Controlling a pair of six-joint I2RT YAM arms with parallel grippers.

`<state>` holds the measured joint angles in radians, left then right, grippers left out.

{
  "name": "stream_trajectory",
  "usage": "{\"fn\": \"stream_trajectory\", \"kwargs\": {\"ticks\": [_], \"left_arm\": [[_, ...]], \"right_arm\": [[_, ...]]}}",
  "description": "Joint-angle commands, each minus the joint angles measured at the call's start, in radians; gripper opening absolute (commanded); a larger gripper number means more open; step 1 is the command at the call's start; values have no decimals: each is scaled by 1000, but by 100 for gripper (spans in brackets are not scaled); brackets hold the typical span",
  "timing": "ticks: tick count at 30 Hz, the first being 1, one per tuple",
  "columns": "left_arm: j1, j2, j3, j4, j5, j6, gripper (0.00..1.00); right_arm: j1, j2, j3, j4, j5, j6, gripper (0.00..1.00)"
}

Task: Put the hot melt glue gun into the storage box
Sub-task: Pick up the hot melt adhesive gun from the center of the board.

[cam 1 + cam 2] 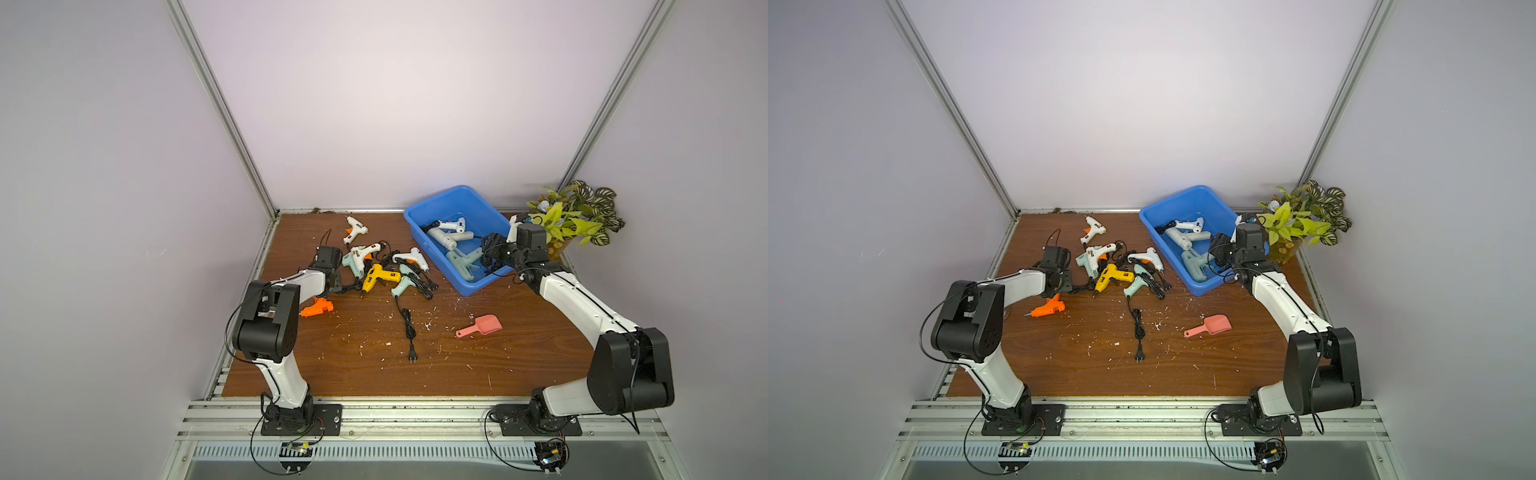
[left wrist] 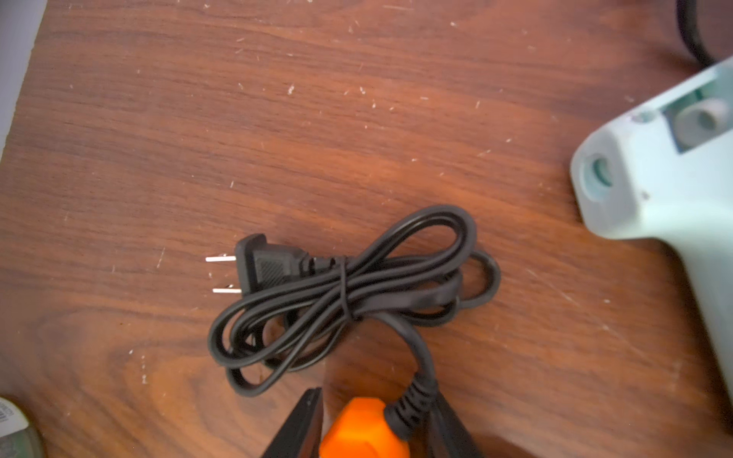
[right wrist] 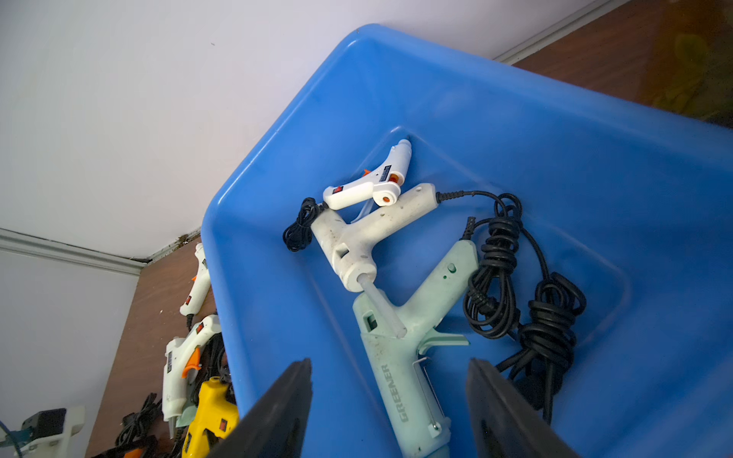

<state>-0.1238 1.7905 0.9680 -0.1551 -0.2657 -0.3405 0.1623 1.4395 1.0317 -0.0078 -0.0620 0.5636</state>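
Where the orange glue gun [image 2: 359, 430] lies on the counter [image 2: 317, 119], left jaws are closing around its handle. Right jaws hang wide over the storage box [image 3: 595, 198].

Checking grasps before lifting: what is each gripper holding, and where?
Left gripper: nothing yet, closing around the orange glue gun's handle butt at the cord. Right gripper: nothing, open.

The left arm [image 1: 286, 376] and right arm [image 1: 577, 299] share white shells [image 1: 309, 282], bulky black joints [image 1: 627, 374], black screwed base plates [image 1: 328, 419].
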Motion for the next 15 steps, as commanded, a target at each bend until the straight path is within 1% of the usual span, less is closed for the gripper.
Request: {"fn": "stream_trajectory", "kwargs": {"ticks": [1, 2, 4, 11, 15], "left_arm": [[10, 46, -26, -66, 44, -6, 45], [10, 43, -34, -64, 48, -8, 45], [13, 36, -49, -59, 55, -12, 41], [14, -26, -108, -26, 93, -40, 17], [15, -92, -118, -19, 106, -55, 8]], "right_arm": [[4, -49, 8, 19, -26, 7, 68], [3, -54, 6, 21, -28, 10, 68], [5, -64, 2, 27, -32, 14, 68], [4, -95, -15, 39, -40, 22, 68], [5, -108, -30, 66, -71, 24, 68]]}}
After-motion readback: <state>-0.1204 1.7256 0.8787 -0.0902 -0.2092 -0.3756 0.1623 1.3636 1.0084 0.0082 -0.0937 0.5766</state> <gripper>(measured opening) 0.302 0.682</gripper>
